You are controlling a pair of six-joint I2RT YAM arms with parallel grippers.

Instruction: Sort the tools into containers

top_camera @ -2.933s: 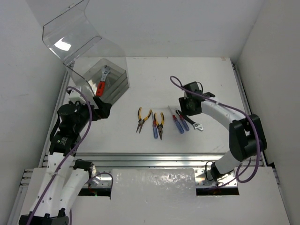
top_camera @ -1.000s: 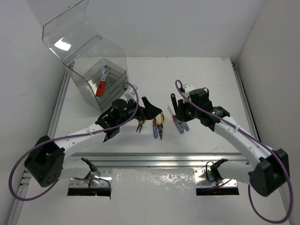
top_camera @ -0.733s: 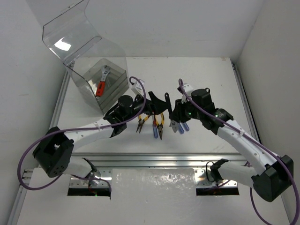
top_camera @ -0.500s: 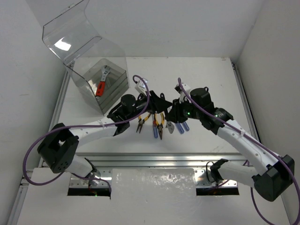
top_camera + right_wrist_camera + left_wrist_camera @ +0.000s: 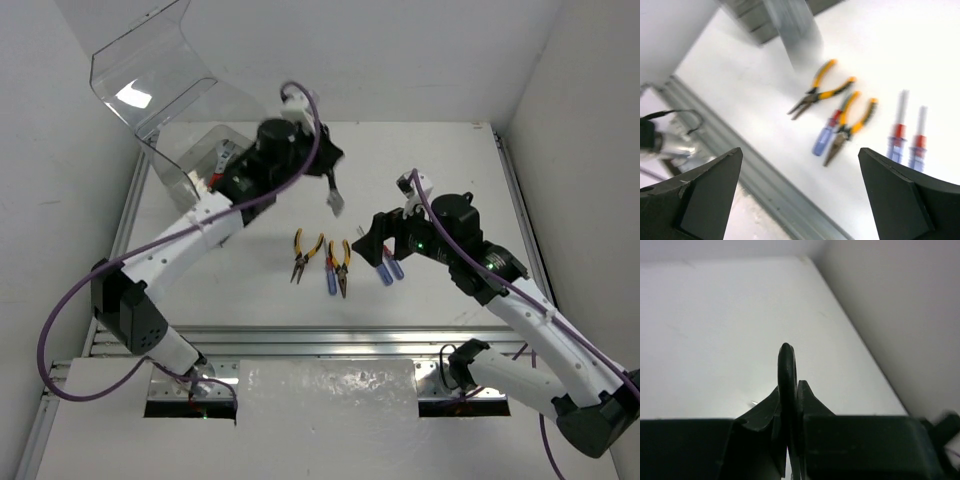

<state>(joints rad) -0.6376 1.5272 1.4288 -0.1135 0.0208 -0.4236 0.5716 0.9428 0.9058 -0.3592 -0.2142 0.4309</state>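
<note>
My left gripper (image 5: 328, 183) is raised above the table's middle, shut on the black-handled tool (image 5: 334, 202), whose silver end hangs below. In the left wrist view the black handle (image 5: 786, 365) stands between the closed fingers of my left gripper (image 5: 790, 386). My right gripper (image 5: 373, 240) is open and empty above the blue-handled screwdrivers (image 5: 390, 268). The right wrist view shows my right gripper (image 5: 800, 150) over two yellow-handled pliers (image 5: 821, 90) (image 5: 852, 127), one blue screwdriver (image 5: 827, 135) between them and two more (image 5: 896, 140). The clear container (image 5: 190, 165) stands far left.
The container's lid (image 5: 140, 70) stands open, tilted back against the left wall. My left arm crosses in front of the box and hides part of its inside. A metal rail (image 5: 330, 335) runs along the table's near edge. Walls close in on both sides.
The two grippers met over the tools. The black-handled tool passed from the right gripper to the left. The left arm rose toward the back with it; the right gripper opened and pulled back.
</note>
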